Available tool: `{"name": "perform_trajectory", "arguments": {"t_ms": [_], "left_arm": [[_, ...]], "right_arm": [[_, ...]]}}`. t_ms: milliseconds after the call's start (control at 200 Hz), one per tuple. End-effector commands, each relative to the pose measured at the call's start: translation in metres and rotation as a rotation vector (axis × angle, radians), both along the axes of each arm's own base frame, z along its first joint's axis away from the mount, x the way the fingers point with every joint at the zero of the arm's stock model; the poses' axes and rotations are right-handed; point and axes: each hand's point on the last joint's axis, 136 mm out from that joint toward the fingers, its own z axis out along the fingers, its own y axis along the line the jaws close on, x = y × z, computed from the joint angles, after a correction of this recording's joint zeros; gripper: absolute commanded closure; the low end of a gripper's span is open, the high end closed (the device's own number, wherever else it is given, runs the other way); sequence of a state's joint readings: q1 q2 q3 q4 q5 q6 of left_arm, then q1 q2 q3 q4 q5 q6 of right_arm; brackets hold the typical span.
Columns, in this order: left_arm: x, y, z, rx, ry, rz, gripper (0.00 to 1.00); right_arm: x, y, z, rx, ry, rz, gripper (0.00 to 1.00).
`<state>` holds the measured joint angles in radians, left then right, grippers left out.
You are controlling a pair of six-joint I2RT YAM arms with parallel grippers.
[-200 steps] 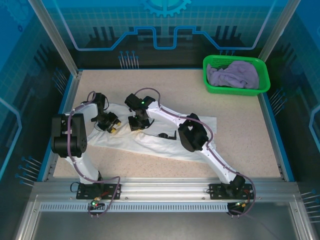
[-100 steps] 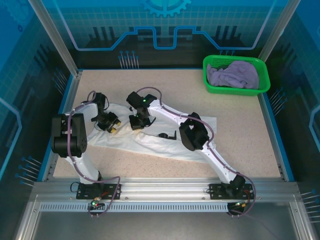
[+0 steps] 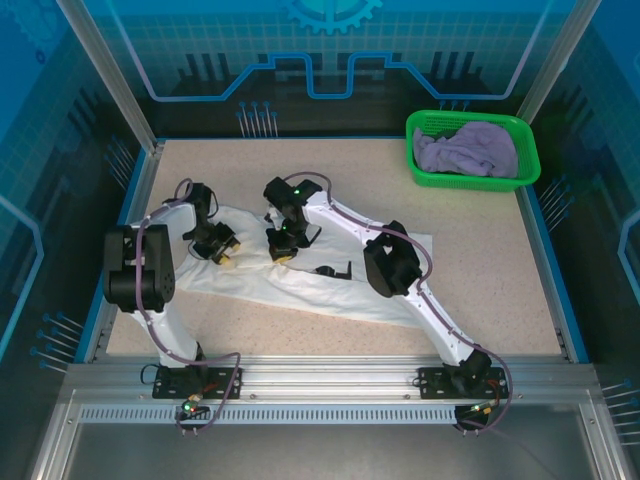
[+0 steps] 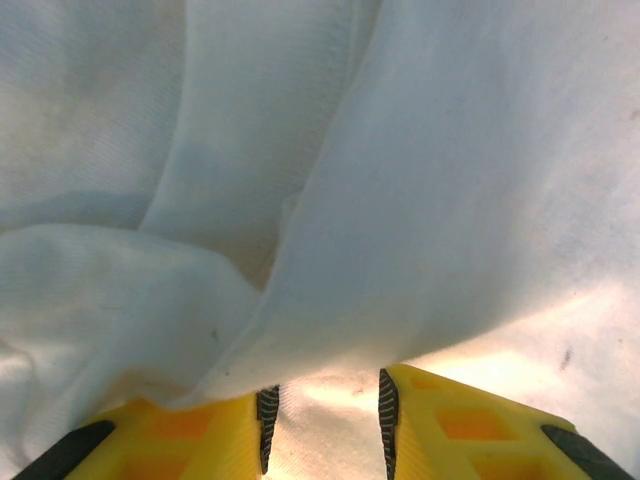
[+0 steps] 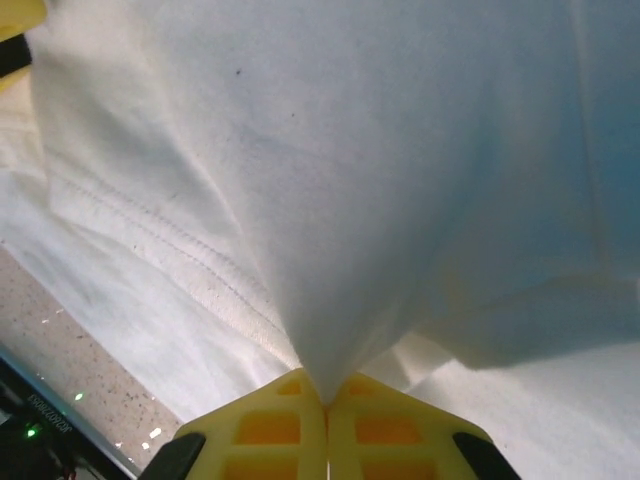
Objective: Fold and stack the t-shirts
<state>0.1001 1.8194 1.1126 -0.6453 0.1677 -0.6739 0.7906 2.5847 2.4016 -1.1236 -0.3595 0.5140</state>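
White cloth t-shirt with small black prints [image 3: 300,290]: lying spread and rumpled across the speckled beige table [image 3: 480,270], under both arms.
Left gripper [image 4: 322,400]: resting on the shirt's left part, yellow jaws standing apart, white cloth showing in the gap.
Right gripper [image 5: 326,385]: pressing its jaws together on a pinched peak of the white shirt, just beside the left gripper.
Pale lavender crumpled t-shirt [image 3: 467,150]: sitting inside the green plastic mesh basket [image 3: 470,182] at the table's far right corner.
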Motion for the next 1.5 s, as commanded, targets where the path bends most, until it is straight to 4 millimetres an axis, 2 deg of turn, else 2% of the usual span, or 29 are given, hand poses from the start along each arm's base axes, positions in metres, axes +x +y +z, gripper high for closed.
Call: {"name": "perform_trajectory", "arguments": {"t_ms": [0, 120, 175, 270, 330, 460, 525, 535, 595, 700, 780, 875, 1010, 1131, 1251, 1361, 1431, 1496], "left_arm": [[0.000, 0.011, -0.005, 0.063, 0.026, -0.018, 0.64], [0.004, 0.011, -0.002, 0.059, 0.022, -0.017, 0.62], [0.007, 0.010, 0.002, 0.056, 0.015, -0.015, 0.61], [0.017, 0.009, 0.017, 0.051, -0.013, -0.006, 0.58], [0.026, 0.009, 0.031, 0.052, -0.041, 0.001, 0.54], [0.052, 0.010, 0.068, 0.066, -0.129, 0.016, 0.49], [0.067, 0.010, 0.081, 0.076, -0.169, 0.022, 0.49], [0.069, 0.010, 0.083, 0.077, -0.174, 0.022, 0.49], [0.081, 0.010, 0.084, 0.086, -0.188, 0.014, 0.53], [0.099, 0.008, 0.070, 0.083, -0.163, -0.002, 0.63], [0.108, 0.008, 0.054, 0.086, -0.145, -0.011, 0.69], [0.112, 0.009, 0.035, 0.090, -0.109, -0.021, 0.70], [0.115, 0.009, 0.009, 0.089, -0.067, -0.037, 0.70], [0.122, 0.011, -0.009, 0.097, -0.038, -0.056, 0.68], [0.141, 0.010, -0.023, 0.099, -0.036, -0.079, 0.67], [0.167, 0.004, -0.031, 0.085, -0.051, -0.099, 0.66], [0.184, -0.006, -0.037, 0.064, -0.069, -0.115, 0.66], [0.203, -0.018, -0.032, 0.062, -0.113, -0.134, 0.66]], "right_arm": [[-0.004, -0.005, 0.027, 0.048, 0.032, 0.025, 0.91], [-0.006, -0.014, 0.019, 0.017, 0.049, 0.042, 0.87], [-0.007, -0.017, 0.017, 0.008, 0.056, 0.047, 0.81], [-0.005, -0.024, 0.021, 0.006, 0.044, 0.054, 0.68], [0.001, -0.028, 0.029, 0.013, 0.024, 0.048, 0.65], [0.034, -0.052, 0.058, 0.027, -0.070, -0.066, 0.63], [0.055, -0.074, 0.068, 0.041, -0.110, -0.178, 0.62], [0.059, -0.078, 0.075, 0.053, -0.126, -0.196, 0.62], [0.074, -0.105, 0.079, 0.052, -0.152, -0.299, 0.63], [0.089, -0.164, 0.069, -0.027, -0.163, -0.453, 0.66], [0.088, -0.208, 0.051, -0.103, -0.164, -0.540, 0.68], [0.083, -0.256, 0.034, -0.187, -0.157, -0.639, 0.69], [0.071, -0.307, 0.013, -0.265, -0.131, -0.766, 0.69], [0.061, -0.327, -0.005, -0.314, -0.082, -0.797, 0.68], [0.044, -0.338, -0.020, -0.368, 0.005, -0.850, 0.67], [0.026, -0.335, -0.023, -0.377, 0.067, -0.886, 0.66], [0.013, -0.330, -0.024, -0.376, 0.102, -0.898, 0.65], [0.000, -0.327, -0.026, -0.384, 0.139, -0.916, 0.64]]}}
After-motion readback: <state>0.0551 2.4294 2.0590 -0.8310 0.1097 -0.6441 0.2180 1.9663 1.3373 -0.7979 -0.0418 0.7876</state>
